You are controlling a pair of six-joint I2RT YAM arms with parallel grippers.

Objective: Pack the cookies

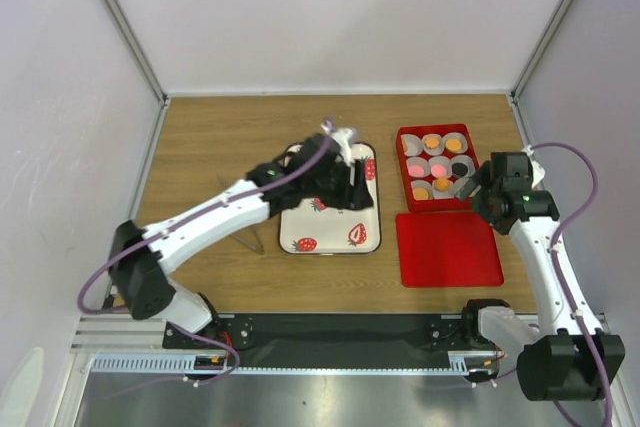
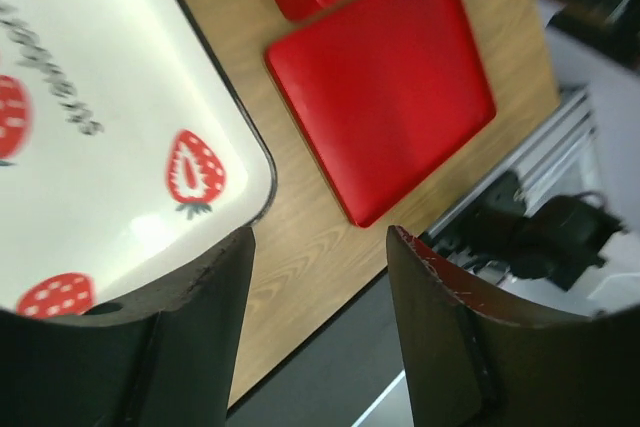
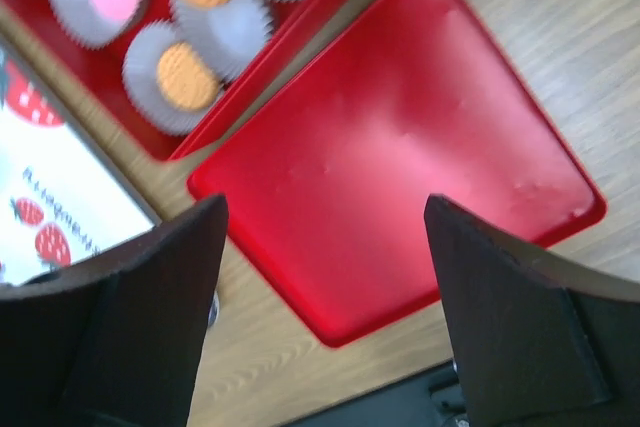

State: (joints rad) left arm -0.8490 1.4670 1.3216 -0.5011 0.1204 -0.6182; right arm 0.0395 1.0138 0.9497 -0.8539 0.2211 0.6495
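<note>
Your left pincer [image 2: 320, 247] gapes wide and empty over the tray [image 2: 150, 67]. Your right pincer [image 3: 325, 212], wider still and empty, hangs at the box's [image 1: 403, 167] 5 o'clock corner. The cookies [image 1: 438, 165] sit inside the box, at 12 o'clock from the lid [image 1: 448, 247].

A wood-grain table [image 1: 220, 137] sat in soft, even light, boxed in by plain white walls [image 1: 340, 7], with aluminium posts [image 1: 121, 22] at the back corners.

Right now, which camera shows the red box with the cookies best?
The top external view: most of the red box and its cookies are visible, though small. The right wrist view shows only one corner with a few cookies; the left wrist view shows only a sliver.
</note>
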